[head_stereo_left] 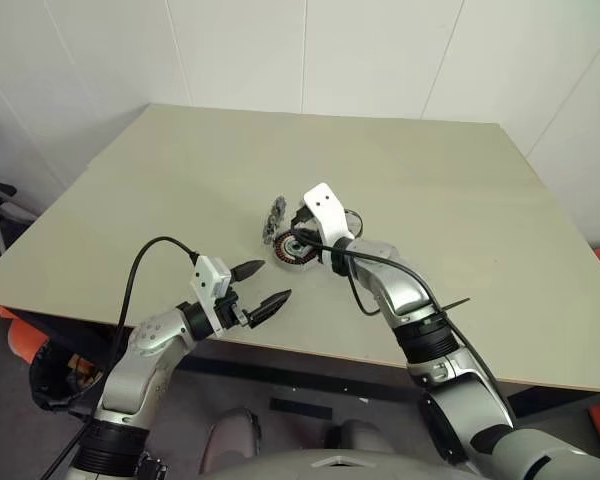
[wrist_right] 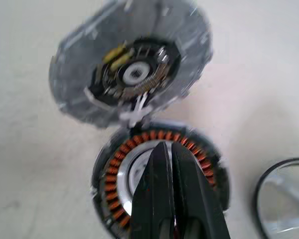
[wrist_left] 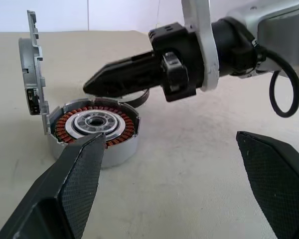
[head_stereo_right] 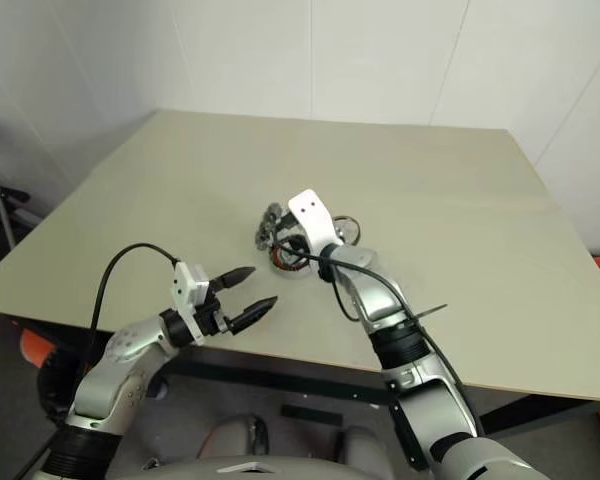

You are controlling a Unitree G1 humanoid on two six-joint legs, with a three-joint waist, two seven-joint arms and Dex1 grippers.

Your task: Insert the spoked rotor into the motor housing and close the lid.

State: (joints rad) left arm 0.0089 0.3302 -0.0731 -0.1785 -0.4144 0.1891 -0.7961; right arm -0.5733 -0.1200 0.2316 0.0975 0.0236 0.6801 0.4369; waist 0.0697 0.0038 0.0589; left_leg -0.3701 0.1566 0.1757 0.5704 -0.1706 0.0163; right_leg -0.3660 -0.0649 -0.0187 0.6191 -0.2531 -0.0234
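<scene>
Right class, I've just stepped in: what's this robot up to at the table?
It is assembling a small motor. The round grey metal housing with copper windings sits on the beige table, its openwork grey lid standing open. The right pincer, shut, hovers over the housing. The dark-rimmed spoked rotor lies beside it, not inserted. The left pincer waits open nearby.

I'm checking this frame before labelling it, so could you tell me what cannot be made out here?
- Spoked rotor: cut off by the right wrist view's edge; in the left wrist view, mostly behind the right gripper.
- Motor housing centre: covered by the shut fingers.
- Lid: blurred.
</scene>
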